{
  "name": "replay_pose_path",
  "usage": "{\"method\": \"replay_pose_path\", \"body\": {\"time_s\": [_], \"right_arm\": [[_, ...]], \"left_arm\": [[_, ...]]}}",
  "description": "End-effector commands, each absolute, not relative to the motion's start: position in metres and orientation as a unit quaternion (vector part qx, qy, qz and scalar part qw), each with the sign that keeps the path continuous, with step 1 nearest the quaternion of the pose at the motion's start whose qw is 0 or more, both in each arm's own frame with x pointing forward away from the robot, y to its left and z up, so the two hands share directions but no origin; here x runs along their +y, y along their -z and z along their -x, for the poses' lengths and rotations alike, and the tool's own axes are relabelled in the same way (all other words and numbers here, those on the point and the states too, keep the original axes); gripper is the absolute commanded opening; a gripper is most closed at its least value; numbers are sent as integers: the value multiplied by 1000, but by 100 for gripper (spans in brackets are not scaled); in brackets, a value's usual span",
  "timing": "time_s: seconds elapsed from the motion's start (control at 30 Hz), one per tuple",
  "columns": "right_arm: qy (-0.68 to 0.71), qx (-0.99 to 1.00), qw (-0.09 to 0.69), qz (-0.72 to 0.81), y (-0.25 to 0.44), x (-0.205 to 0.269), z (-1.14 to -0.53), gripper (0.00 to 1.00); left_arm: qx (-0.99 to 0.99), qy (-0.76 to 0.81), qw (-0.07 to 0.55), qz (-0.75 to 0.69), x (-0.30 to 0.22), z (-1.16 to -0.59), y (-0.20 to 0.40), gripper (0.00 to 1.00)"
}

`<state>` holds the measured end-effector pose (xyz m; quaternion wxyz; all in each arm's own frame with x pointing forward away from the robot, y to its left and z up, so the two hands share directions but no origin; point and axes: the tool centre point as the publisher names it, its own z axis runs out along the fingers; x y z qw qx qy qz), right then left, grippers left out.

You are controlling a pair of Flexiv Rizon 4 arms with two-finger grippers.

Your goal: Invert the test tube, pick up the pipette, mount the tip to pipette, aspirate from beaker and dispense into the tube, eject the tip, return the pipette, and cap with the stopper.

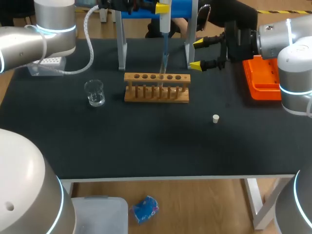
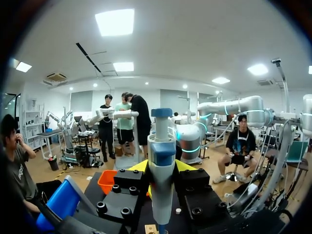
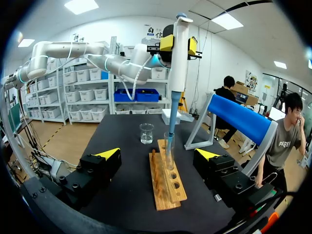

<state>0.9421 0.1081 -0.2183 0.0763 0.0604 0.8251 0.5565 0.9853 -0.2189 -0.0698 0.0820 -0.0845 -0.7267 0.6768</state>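
Note:
My left gripper (image 1: 162,8) is shut on the white and blue pipette (image 1: 165,29), holding it upright above the wooden rack (image 1: 156,87). The pipette's tip reaches down into a clear test tube (image 1: 163,75) standing in the rack. In the left wrist view the pipette (image 2: 162,170) sits between the fingers of my left gripper (image 2: 162,168). My right gripper (image 1: 197,54) hangs open just right of the rack's far end, holding nothing. In the right wrist view my right gripper (image 3: 158,156) faces the rack (image 3: 165,183), the tube (image 3: 169,151) and the pipette (image 3: 178,63). A glass beaker (image 1: 94,92) stands left of the rack. A small white stopper (image 1: 215,118) lies to the front right.
The blue pipette stand (image 1: 178,9) with metal legs rises behind the rack. An orange tray (image 1: 261,80) sits at the right edge under my right arm. A white tip box (image 1: 48,62) is at the back left. Bare black tabletop (image 1: 156,146) spreads in front.

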Motion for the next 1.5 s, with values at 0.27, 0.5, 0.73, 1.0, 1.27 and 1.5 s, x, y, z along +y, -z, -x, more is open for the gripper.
{"method": "replay_pose_path", "body": {"time_s": [0.27,0.5,0.73,1.0,1.27,1.5], "right_arm": [[-557,825,77,-60,219,108,-942,100],[-557,825,77,-60,219,108,-942,100],[-557,825,77,-60,219,108,-942,100],[-557,825,77,-60,219,108,-942,100],[-557,825,77,-60,219,108,-942,100],[-557,825,77,-60,219,108,-942,100]], "left_arm": [[-733,-670,82,83,-216,-986,66,0],[-736,-668,80,77,-213,-987,68,0],[-737,-667,78,78,-212,-992,66,0],[-737,-666,79,83,-214,-997,65,0],[-737,-665,81,84,-214,-998,65,0],[-737,-665,83,83,-215,-999,66,0]]}}
